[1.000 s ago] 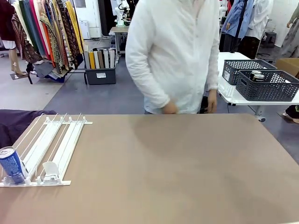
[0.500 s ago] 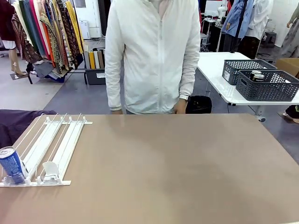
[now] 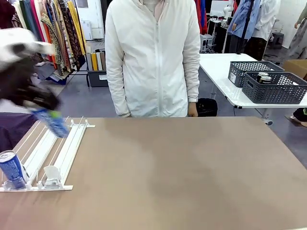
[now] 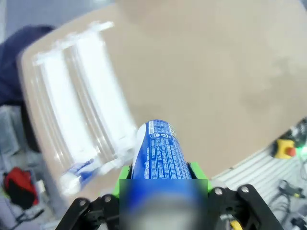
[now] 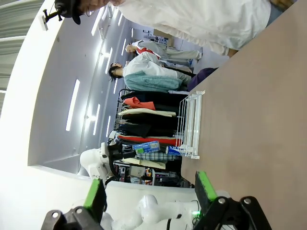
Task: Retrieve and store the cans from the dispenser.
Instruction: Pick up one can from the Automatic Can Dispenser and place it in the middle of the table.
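Dispenser [image 3: 64, 188]: one blue can [image 3: 10, 168], upright at the front lip.
Far basket [image 3: 273, 91]: black can [image 3: 264, 77].
Held can [image 4: 160, 153]: tilted, long axis along the fingers.
Left jaws: clamped on held can.
Right jaws: wide.

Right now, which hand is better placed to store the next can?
Left. The left hand is shut on a blue can near the dispenser; the right hand is open, empty and farther from it.
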Available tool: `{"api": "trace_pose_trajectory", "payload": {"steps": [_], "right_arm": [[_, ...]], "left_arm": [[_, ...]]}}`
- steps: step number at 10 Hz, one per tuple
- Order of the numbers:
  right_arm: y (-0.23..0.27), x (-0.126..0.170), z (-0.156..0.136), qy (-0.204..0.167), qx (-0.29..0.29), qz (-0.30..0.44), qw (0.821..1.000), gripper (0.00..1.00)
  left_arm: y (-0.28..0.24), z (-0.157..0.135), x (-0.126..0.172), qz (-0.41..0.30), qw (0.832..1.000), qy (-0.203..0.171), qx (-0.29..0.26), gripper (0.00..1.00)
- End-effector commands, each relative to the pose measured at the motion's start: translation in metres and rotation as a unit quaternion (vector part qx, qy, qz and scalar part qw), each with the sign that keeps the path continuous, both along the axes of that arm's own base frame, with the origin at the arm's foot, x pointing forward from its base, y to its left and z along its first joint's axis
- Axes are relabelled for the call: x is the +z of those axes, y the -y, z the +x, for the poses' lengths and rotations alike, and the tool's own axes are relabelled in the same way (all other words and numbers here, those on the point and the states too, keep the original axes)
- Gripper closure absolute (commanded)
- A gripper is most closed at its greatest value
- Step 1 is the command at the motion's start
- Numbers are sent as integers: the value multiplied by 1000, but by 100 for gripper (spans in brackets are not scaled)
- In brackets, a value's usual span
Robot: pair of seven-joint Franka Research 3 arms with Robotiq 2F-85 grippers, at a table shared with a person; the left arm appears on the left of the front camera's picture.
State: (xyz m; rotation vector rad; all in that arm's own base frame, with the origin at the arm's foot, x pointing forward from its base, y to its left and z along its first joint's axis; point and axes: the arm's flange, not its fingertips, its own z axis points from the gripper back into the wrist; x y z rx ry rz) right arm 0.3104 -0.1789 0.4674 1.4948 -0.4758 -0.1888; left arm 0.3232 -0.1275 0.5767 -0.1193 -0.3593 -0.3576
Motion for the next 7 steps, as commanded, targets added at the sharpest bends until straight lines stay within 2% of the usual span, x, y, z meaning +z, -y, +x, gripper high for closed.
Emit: {"api": "trace_pose_trajectory", "payload": {"steps": [1, 2, 3, 5, 7], "right_arm": [[1, 1, -1, 10, 4, -9, 1000, 0], [1, 1, -1, 10, 4, -9, 1000, 0], [1, 1, -1, 10, 4, -9, 1000, 0], [1, 1, -1, 10, 4, -9, 1000, 0], [1, 1, -1, 10, 4, -9, 1000, 0]], "left_arm": [[98, 48, -29, 35, 995, -42, -86, 100], [149, 55, -54, 64, 990, -53, -114, 100], [186, 62, -75, 64, 986, -66, -140, 100], [240, 74, -116, 67, 975, -82, -198, 100], [274, 75, -156, 78, 959, -68, -265, 100]]}}
